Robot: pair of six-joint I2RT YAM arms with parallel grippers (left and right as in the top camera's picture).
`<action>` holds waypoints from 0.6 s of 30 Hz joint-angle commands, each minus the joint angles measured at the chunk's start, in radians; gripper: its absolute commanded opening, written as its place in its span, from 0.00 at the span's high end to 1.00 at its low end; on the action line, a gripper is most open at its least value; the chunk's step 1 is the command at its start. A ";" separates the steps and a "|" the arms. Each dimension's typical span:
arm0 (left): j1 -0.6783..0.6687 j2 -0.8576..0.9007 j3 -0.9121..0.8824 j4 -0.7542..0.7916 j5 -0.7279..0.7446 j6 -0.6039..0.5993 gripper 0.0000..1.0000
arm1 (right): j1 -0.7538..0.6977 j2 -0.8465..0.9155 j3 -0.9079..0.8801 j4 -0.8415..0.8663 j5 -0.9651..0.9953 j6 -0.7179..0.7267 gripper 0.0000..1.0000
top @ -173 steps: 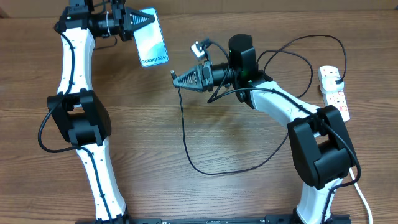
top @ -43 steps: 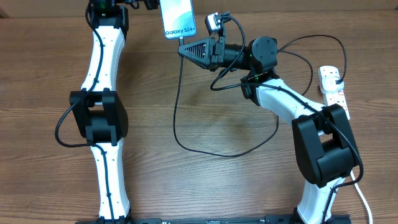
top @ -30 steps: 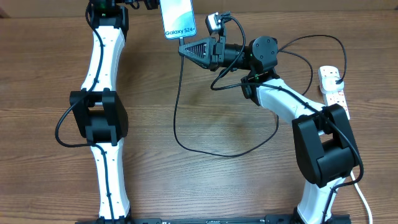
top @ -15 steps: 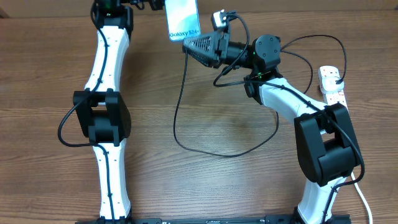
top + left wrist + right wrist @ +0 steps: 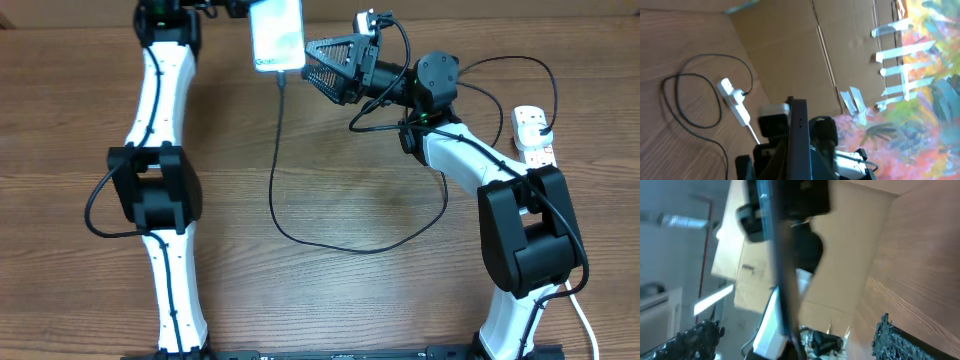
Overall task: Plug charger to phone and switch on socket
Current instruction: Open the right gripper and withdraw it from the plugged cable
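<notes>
Phone (image 5: pixel 277 35): pale glowing screen, at table's 12 o'clock, clamped by left gripper (image 5: pixel 243 10). Charger (image 5: pixel 275 150) tip meets phone's lower edge; thin black cable loops across table centre. Right gripper (image 5: pixel 316 62): fingers wide, empty, at phone's 3 o'clock. White power strip (image 5: pixel 538 150) at table's 3 o'clock, well apart.

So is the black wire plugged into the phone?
It looks plugged in: the charger runs from the phone's bottom edge, and the open right gripper sits beside it, not holding it.
</notes>
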 commanded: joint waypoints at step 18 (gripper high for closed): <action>0.056 -0.008 0.011 0.002 -0.026 -0.093 0.96 | -0.047 -0.066 0.015 -1.440 0.409 -0.779 0.00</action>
